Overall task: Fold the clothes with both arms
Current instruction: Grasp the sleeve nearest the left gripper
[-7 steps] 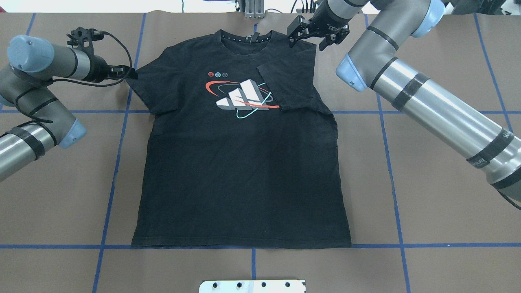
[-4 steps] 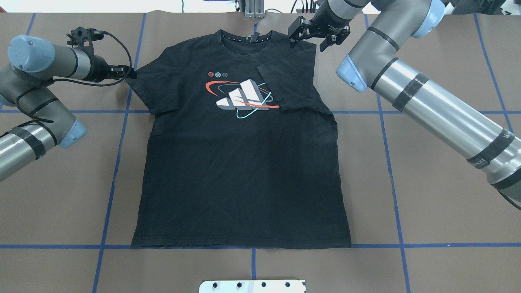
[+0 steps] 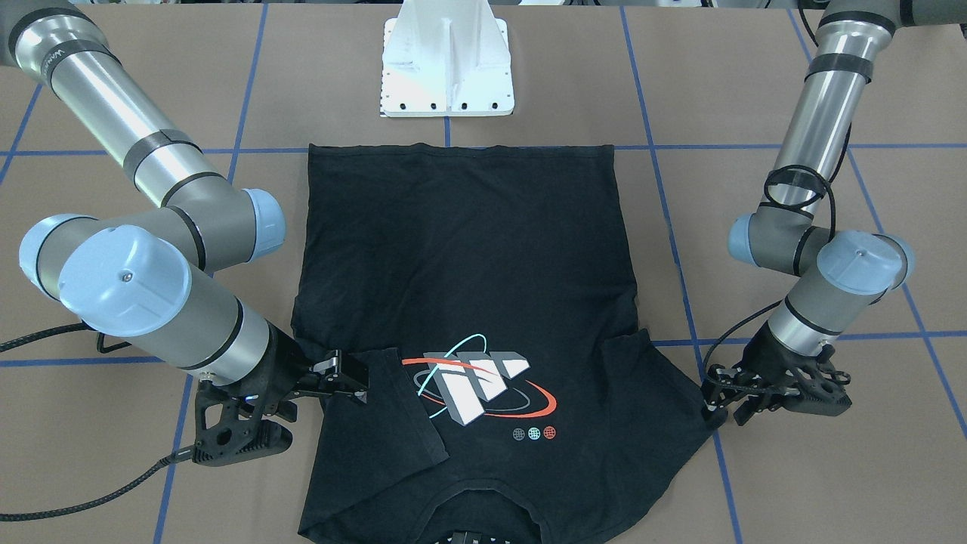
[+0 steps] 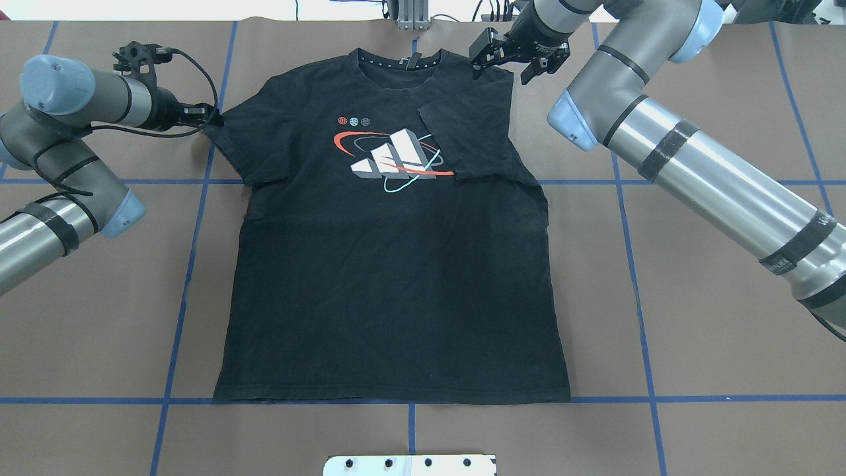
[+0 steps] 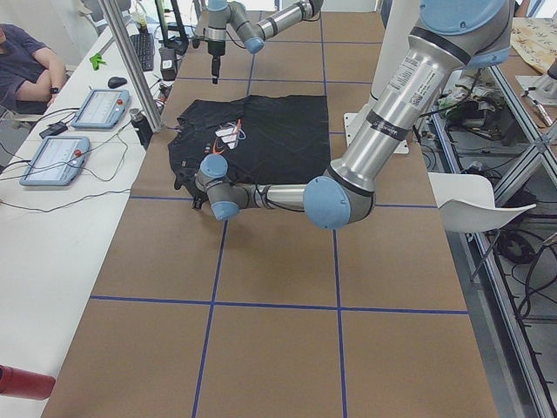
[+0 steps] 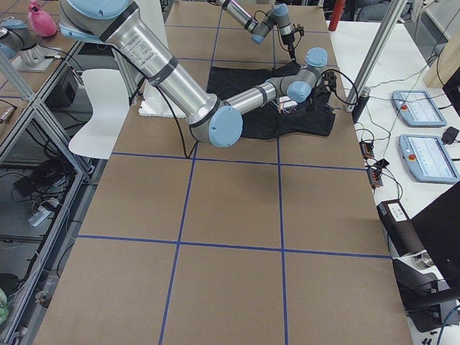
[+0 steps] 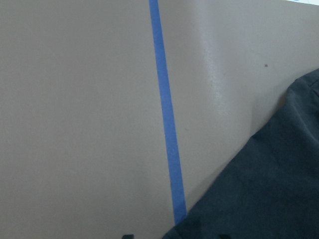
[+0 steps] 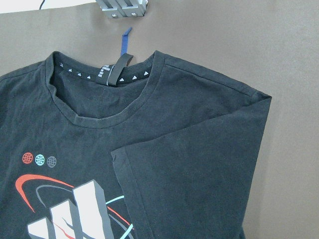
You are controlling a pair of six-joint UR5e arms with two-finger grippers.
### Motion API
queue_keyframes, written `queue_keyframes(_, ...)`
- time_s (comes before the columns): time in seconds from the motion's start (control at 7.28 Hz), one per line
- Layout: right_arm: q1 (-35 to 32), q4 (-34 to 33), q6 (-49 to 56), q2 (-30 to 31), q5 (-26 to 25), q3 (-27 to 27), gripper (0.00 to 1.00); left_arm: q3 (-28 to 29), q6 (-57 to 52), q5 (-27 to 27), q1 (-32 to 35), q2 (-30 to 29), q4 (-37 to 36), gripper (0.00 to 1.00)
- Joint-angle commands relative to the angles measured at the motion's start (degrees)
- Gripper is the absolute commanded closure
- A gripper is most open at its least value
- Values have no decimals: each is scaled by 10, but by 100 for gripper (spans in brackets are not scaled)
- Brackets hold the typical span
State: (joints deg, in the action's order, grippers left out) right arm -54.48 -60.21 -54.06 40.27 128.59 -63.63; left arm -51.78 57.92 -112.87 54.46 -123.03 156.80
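The shirt (image 4: 396,277) lies flat, print up, on the table (image 4: 694,330), with one sleeve (image 4: 469,139) folded across the chest. The spread sleeve (image 4: 234,135) wants a pinch close to its hem and an even carry inward (no dragging the body). The left gripper (image 4: 210,119) sits at that hem, its tips apart and apparently clamping nothing. The right gripper (image 4: 503,63) hangs spread and empty over the far shoulder.

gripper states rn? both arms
Left gripper: looks open, fingertips apart at the T-shirt sleeve edge, nothing held.
Right gripper: open, empty, by the shirt's shoulder.
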Motion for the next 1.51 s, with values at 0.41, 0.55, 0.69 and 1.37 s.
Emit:
queue_keyframes(0.41,1,0,-2,2,0,0,0,1,-3,0,-2,-2,0,42)
queue_keyframes(0.55,1,0,-2,2,0,1,0,1,-4,-1,-3,-2,0,42)
queue_keyframes(0.69,1,0,-3,2,0,0,0,1,-4,-1,-3,-2,0,42)
queue_keyframes(1.37,2,-1,-3,2,0,0,0,1,-4,-1,-5,0,0,55)
